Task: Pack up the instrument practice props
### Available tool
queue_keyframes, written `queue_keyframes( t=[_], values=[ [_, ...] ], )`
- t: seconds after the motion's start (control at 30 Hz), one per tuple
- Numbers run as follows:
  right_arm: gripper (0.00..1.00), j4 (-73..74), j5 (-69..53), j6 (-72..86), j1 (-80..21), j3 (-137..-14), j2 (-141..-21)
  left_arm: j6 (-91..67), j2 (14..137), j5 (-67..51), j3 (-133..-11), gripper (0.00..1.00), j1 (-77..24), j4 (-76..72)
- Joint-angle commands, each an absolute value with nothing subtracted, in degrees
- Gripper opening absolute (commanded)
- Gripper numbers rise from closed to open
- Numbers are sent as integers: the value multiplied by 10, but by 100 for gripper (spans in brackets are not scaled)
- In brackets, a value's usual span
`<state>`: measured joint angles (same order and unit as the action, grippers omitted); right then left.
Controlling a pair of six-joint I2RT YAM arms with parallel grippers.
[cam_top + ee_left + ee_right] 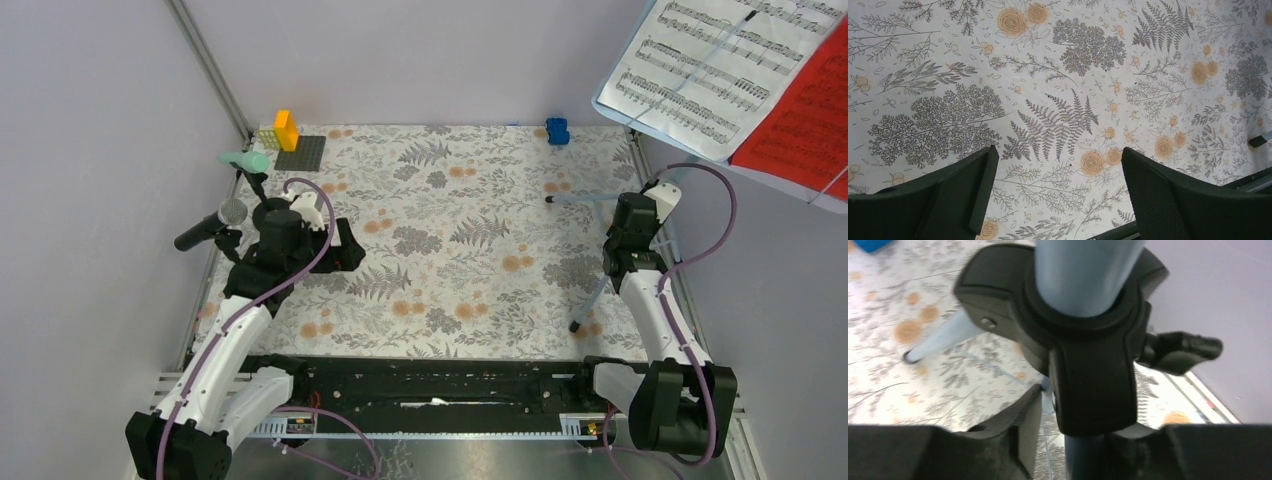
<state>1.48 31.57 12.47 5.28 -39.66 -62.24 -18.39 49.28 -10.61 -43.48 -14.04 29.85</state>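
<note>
The left gripper (pixel 1058 172) is held open above the floral cloth (pixel 1063 75), and nothing is seen between its dark fingers (pixel 958 190). The right gripper (pixel 1082 452) is set around the pale blue pole (pixel 1085 275), just below a black collar (pixel 1090 360). A sliver of cloth is seen between one finger and the pole, so it cannot be told whether the pole is clamped. In the top view the music stand (pixel 598 290) is found at the right edge of the cloth, its tripod legs (pixel 585 199) spread over the cloth. Its rack (pixel 775 176) is loaded with white music sheets (pixel 700 70) and a red sheet (pixel 805 110). The mint-green microphone (pixel 245 160) and the black microphone (pixel 205 232) are carried on black holders (pixel 258 188) at the left edge, beside the left arm. A blue toy car (pixel 557 130) and yellow and orange bricks (pixel 283 130) are seen along the far edge
</note>
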Motion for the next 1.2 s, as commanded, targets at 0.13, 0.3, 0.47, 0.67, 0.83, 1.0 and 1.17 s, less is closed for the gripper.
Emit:
queue_keyframes(
  t=[0.13, 0.3, 0.47, 0.67, 0.83, 1.0, 1.17],
  values=[
    [4, -60, 188, 77, 48, -397, -618, -175, 496, -121, -449, 99, -142, 276],
    [0, -80, 173, 72, 48, -386, -602, -175, 497, -122, -449, 99, -142, 276],
    [0, -105, 162, 53, 31, -375, -579, -175, 502, -123, -449, 99, -142, 276],
    [0, -147, 245, -28, -73, -373, -580, -175, 504, -125, -449, 99, -142, 276],
    [0, -153, 257, -46, -104, -390, -597, -175, 505, -126, -450, 99, -142, 276],
    [0, -153, 232, -40, -114, -397, -603, -175, 506, -125, -449, 99, -142, 276],
    [0, -149, 169, 31, -124, -396, -608, -175, 507, -122, -449, 99, -142, 276]
  ],
)
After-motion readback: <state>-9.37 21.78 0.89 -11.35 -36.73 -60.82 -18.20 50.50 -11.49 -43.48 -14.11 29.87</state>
